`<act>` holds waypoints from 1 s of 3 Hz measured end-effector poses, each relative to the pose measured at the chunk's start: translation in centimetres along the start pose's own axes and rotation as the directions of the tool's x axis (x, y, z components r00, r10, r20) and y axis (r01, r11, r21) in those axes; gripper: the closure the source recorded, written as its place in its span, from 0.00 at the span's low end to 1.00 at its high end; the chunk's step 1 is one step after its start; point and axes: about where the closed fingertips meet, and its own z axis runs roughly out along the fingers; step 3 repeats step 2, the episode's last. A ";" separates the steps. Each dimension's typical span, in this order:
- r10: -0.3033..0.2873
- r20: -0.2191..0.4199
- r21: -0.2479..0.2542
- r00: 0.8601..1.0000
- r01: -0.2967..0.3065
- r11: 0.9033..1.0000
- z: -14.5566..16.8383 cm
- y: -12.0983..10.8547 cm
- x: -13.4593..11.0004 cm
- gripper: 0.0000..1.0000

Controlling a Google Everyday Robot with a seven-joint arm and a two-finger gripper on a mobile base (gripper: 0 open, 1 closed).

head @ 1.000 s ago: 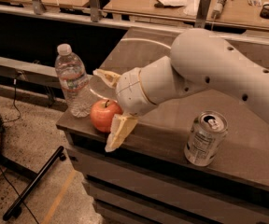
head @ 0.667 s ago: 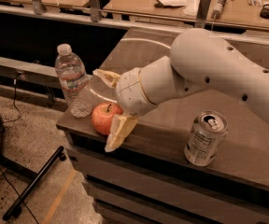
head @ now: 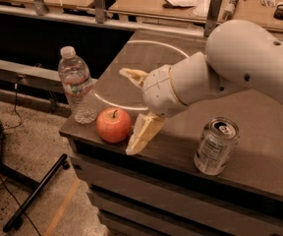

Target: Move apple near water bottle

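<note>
A dark brown bench (head: 181, 151) is seen filling the middle and the right of the frame, with its near left corner toward the lower left and stacked drawer fronts (head: 181, 205) below its edge. A thin white ring (head: 154, 43) is marked on its top. The robot's thick white arm (head: 240, 58) is seen entering from the right edge and reaching leftward and downward over the bench, so that part of the ring is covered.

At the end of the arm, left of centre, the claw (head: 127, 112) is held low over the near left part of the bench. Its two cream-coloured fingers are spread well apart and nothing is gripped: the upper finger (head: 133, 75) is pointed to the left above the bench top, and the lower finger (head: 144, 132) is slanted down toward the front edge of the bench.

The water bottle (head: 76, 87), clear with a white cap, is stood upright at the left corner of the bench. A silver drink can (head: 215, 146), opened at the top, is stood upright near the front edge at the lower right, well apart from the other things.

The apple (head: 113, 126), orange-red with its stem up, is set on the bench just right of the bottle's base and just left of the lower finger; whether that finger is touched cannot be told.

Pale wooden worktops (head: 146, 4) are seen across the top of the frame, and a black bar (head: 36, 198) is laid on the speckled floor at the lower left
</note>
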 end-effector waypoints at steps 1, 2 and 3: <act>0.057 -0.071 0.066 0.996 -0.052 0.996 -4.7 -0.5 1.3 0.00; 0.057 -0.071 0.066 0.996 -0.052 0.996 -4.7 -0.5 1.3 0.00; 0.057 -0.071 0.066 0.996 -0.052 0.996 -4.7 -0.5 1.3 0.00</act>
